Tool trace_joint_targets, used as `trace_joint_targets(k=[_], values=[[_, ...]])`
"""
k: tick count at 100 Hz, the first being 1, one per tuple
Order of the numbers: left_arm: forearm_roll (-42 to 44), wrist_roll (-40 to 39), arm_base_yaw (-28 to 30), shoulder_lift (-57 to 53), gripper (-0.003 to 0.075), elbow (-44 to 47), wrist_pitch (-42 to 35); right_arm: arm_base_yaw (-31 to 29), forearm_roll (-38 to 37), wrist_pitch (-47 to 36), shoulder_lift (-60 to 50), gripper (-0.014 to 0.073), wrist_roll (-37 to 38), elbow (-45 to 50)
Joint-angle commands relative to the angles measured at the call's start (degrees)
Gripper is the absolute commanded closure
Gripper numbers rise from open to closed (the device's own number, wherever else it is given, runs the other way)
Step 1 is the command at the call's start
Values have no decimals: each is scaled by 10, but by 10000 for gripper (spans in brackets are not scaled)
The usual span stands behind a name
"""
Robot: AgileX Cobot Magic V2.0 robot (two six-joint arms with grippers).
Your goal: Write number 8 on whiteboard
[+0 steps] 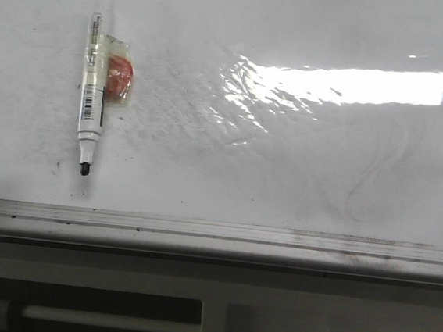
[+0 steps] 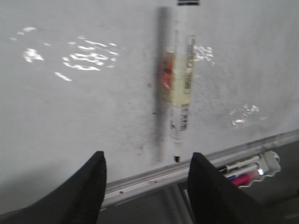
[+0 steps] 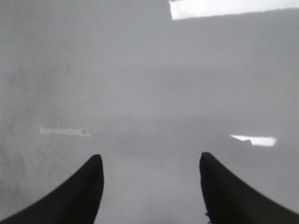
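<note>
Glossy and smudged with grey eraser marks, the large white whiteboard (image 1: 283, 180) is catching a bright strip of light, a pale metallic rail (image 1: 215, 230) running along its near edge. No drawn 8 is showing on it. A white marker pen with a black cap (image 1: 94, 75) is lying uncapped at its left, beside an orange-red piece (image 1: 121, 77). The left gripper (image 2: 146, 179) and right gripper (image 3: 150, 184) are both hanging wide open, gripping nothing.
</note>
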Motion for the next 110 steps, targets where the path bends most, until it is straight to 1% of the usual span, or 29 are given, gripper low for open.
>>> trace_joint_targets(k=[1,13,20,31,52,56,61,66,79,83,91,102,106,110], values=[[-49,9,-46,27,353,-22,-81,-3,9,-35,23,167,-3,-20],[-66,9,-107,80,353,-22,-160,-3,18,-36,28,167,-3,-20],[-81,9,-122,109,353,-22,-197,-3,18,-37,28,167,-3,-20],[-101,9,-124,144,354,-22,-223,-3,18,-36,28,167,-3,-20],[-105,9,-123,187,360,-22,-254,-3,29,-33,28,167,-3,-20],[-107,9,-123,191,381,-22,-256,-3,32,-33,28,167,-3,-20],[-107,9,-123,194,428,-22,-257,-3,35,-31,28,167,-3,-20],[-107,9,-123,194,500,-22,-257,-3,39,-30,28,167,-3,-20],[-106,9,-123,194,737,-22,-258,-1,42,-30,28,167,-9,-20],[-102,9,-123,194,739,-22,-259,2,47,-30,28,167,-9,-20],[-89,9,-123,194,741,-22,-259,5,74,-30,28,167,-52,-20],[-64,9,-127,188,741,-31,-235,12,145,-30,28,167,-124,-20],[-39,9,-131,183,741,-39,-218,13,181,-27,28,167,-152,-20],[-1,10,-140,176,741,-47,-197,17,217,-21,28,167,-197,-21]])
